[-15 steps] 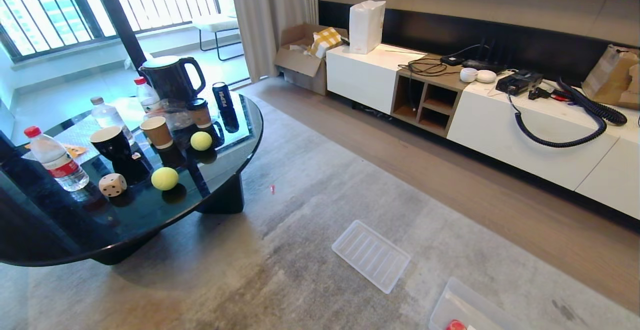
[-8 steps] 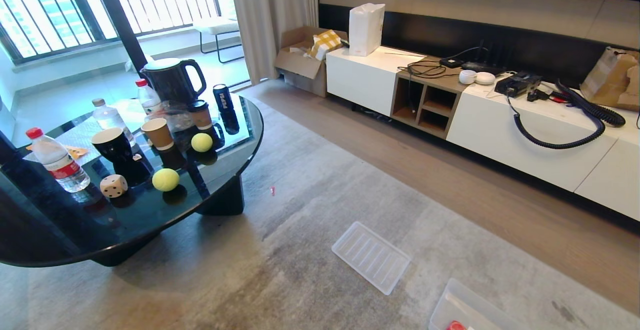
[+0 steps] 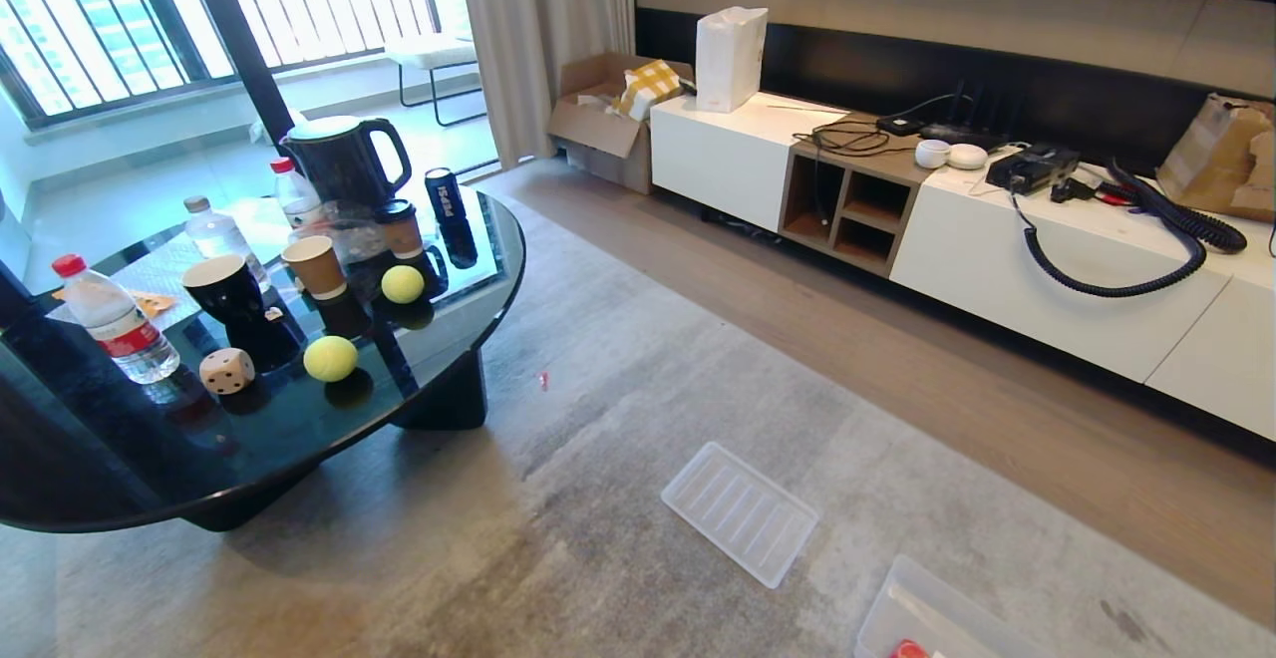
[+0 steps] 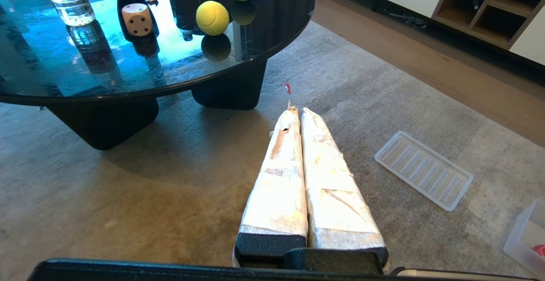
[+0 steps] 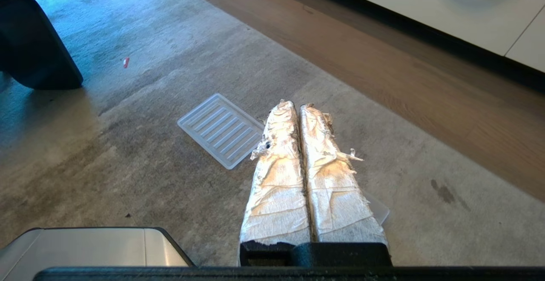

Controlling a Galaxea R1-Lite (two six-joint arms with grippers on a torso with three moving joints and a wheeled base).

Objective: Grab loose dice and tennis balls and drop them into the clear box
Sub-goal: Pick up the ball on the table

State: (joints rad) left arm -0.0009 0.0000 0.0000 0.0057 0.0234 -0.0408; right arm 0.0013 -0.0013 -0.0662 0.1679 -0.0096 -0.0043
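A home living room: glass coffee table (image 3: 299, 439), rug (image 3: 618, 498), low TV cabinet (image 3: 1047, 249)

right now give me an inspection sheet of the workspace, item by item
surface: round dark glass table on a grey rug.
job's things: beige die and two tennis balls on the table; clear box on the rug at the frame's lower edge, something red inside it.
clutter: water bottles, kettle, paper cups, black mug, can on the table; ribbed tray on the rug.
grippers: left claw and right claw both shut, empty, above the rug.
cables: coiled black cord and loose wires on the cabinet.
surroundings: white low cabinet, cardboard box, curtain, window bars.
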